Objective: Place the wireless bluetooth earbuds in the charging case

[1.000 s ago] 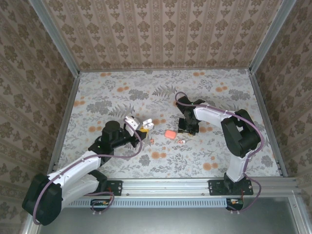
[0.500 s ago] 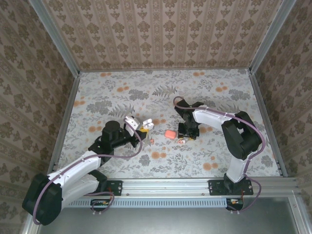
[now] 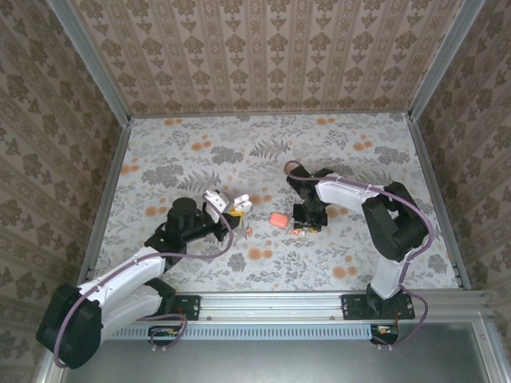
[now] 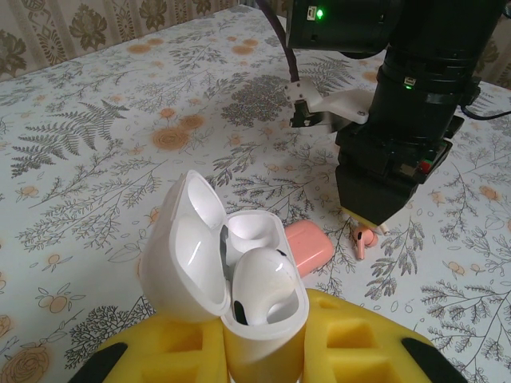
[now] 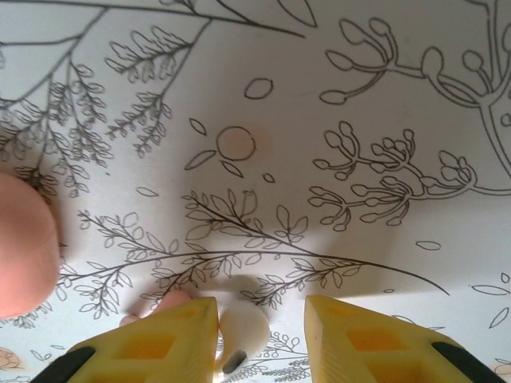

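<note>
Hold on the case: the white charging case [image 4: 192,255] is clamped between the left fingers [image 4: 152,355] and kept off the surface [image 3: 200,152]. Its lid is thrown back and its mouth is turned up, presumably so that an earbud can be lowered in from above.
Case contents: one white earbud [image 4: 263,279] is already seated in one well; the second well appears unfilled.
Right fingers: the right fingers [image 5: 164,343] are set down at the surface, apart, with nothing clamped yet.
Target earbud: a loose white earbud [image 5: 239,331] is found on the surface in the gap between them, close against one finger, with clear room left to the other.
Neighbour: a pink earbud [image 4: 363,242] is seen just beside that same finger, outside the gap, so it could be nudged when the fingers are closed.
Pink case: a shut pink case [image 4: 307,243] is placed on the surface between the two arms, near the right fingers.
Step in hand: the loose white earbud is judged to be about to be pinched; lifting it and carrying it to the held case are not yet done.
</note>
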